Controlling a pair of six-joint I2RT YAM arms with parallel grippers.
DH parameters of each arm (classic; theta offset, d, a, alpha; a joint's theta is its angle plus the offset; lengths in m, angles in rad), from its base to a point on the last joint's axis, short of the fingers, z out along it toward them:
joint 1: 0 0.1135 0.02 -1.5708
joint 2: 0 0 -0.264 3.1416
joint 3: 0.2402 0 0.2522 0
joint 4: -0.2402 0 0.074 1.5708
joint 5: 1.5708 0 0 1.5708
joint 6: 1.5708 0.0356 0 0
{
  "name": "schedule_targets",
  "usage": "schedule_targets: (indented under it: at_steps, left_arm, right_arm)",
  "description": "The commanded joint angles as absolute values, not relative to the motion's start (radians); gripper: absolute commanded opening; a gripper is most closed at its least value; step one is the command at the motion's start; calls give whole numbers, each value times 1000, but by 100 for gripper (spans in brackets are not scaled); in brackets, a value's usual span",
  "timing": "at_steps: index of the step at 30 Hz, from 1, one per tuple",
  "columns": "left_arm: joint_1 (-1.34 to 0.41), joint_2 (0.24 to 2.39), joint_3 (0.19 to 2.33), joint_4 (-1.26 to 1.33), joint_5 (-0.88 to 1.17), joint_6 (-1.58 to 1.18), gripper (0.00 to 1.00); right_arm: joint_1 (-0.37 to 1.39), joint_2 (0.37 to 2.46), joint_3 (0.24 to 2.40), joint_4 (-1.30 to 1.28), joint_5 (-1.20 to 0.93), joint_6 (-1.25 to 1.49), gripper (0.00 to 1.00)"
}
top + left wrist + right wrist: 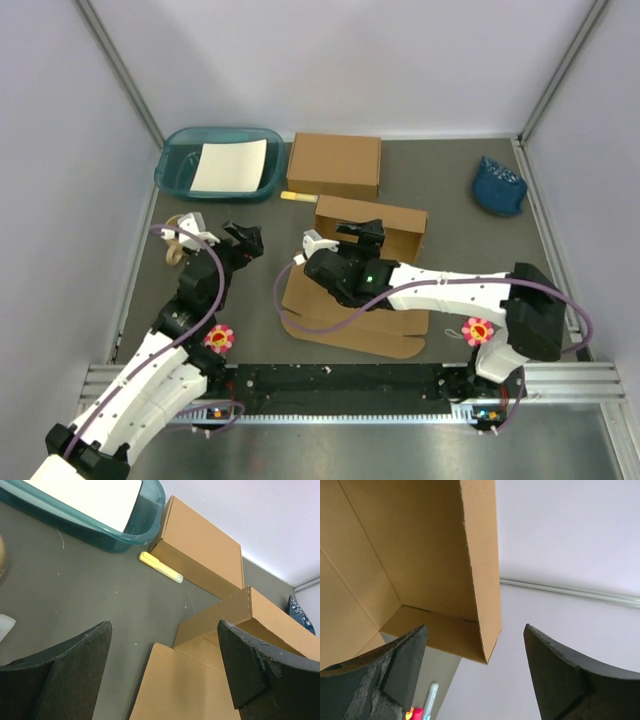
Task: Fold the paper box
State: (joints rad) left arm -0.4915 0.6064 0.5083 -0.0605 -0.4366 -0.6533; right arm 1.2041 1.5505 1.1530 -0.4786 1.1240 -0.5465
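Two end effectors are spread open and neither grips anything. The right end effector (362,232) points at the standing far wall of the paper box (385,335). In its wrist view the right end effector (475,629) has a raised cardboard panel's free edge and corner between its fingers (405,665); I cannot tell whether either one touches the board. The left end effector (243,240) hovers over the bare desk (250,215), with the box's left edge just to its right. From its own camera the left end effector (164,630) looks out past the flat sheet and the raised wall.

The fold seems about part-way. The wall on the far side of the right end effector stands, with a strip turned over along its top. The wide panels and rounded tabs beneath and behind that end effector lie flat on the desk. By my reading, raising the sides, tucking the tabs and closing the lid remain.

The right arm runs low and leftward from its base, forearm across the flat panels, wrist aimed away from the bases. The left arm rises from its base, bends at the elbow and reaches forward.

Beyond the left end effector lie a yellow marker (298,197), a closed cardboard box (334,165) and a teal tray (175,160) holding a white sheet (230,165).
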Motion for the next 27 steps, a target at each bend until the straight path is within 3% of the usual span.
schedule_targets:
  at_steps: [1, 8, 15, 27]
  left_arm:
    - [-486, 554, 489, -75, -500, -693, 92]
    - [-486, 554, 508, -86, -499, -699, 93]
    - [-486, 545, 512, -94, -505, -699, 93]
    - [-486, 488, 662, -138, -535, -646, 95]
  right_arm:
    - [1154, 1598, 1170, -374, 1126, -629, 77]
    - [1079, 1667, 1186, -281, 1115, -696, 64]
    - [1055, 1718, 1206, -272, 1118, -709, 29]
    - [1002, 1654, 1258, -213, 1189, -781, 0]
